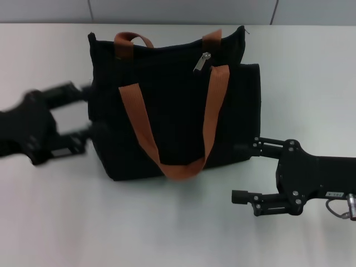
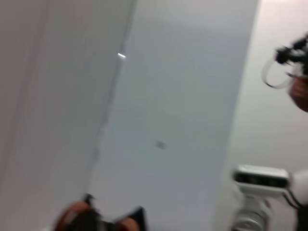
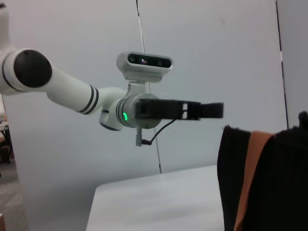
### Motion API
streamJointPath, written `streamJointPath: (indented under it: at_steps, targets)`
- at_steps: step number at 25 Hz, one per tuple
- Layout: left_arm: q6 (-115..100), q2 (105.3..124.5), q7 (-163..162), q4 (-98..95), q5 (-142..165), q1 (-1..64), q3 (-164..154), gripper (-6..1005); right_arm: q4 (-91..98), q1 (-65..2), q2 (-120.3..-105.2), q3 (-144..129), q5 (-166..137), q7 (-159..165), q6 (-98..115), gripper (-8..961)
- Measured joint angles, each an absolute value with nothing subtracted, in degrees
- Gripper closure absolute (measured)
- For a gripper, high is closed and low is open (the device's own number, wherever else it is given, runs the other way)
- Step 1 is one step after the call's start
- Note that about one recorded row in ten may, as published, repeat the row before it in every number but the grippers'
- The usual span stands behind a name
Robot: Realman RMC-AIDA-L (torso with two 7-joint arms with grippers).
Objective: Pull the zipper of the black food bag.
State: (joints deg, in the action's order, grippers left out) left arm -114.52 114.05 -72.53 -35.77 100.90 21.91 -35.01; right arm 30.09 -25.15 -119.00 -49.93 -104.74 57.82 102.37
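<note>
Your left hand (image 1: 83, 123) moves beside the black food bag (image 1: 167, 111) edge, fingers spread. Your right hand (image 1: 245, 172) waits open, with the zipper (image 1: 202, 62) well beyond it.

Black food bag (image 1: 167, 111) (rust-brown handles (image 1: 147, 133)), silver zipper (image 1: 202, 62), white table (image 1: 139, 222)

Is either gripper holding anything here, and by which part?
Nothing is held. The left gripper is open beside the black food bag; the right gripper is open near the bag's other side. The zipper is untouched.
</note>
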Motion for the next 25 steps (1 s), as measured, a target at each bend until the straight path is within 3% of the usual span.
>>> streamJointPath:
  at_steps: [2,9,25]
  targets:
    - [-114.5,115.5,-68.0,-35.2,101.1,21.3,-41.7,234,29.7,-25.1,-119.0,-50.2,-104.8,57.3,101.9,139]
    - [-112.5,117.96,-59.8,-33.3,103.0,19.5,-49.0,234,27.9,-25.0,-119.0,-50.2,-105.3,55.4,101.0,138]
    - [-105.8,117.61,-53.6,-27.0,108.8,20.0,-49.2,234,23.5,-24.9,-119.18,-50.2,-107.0,50.2,98.9,138]
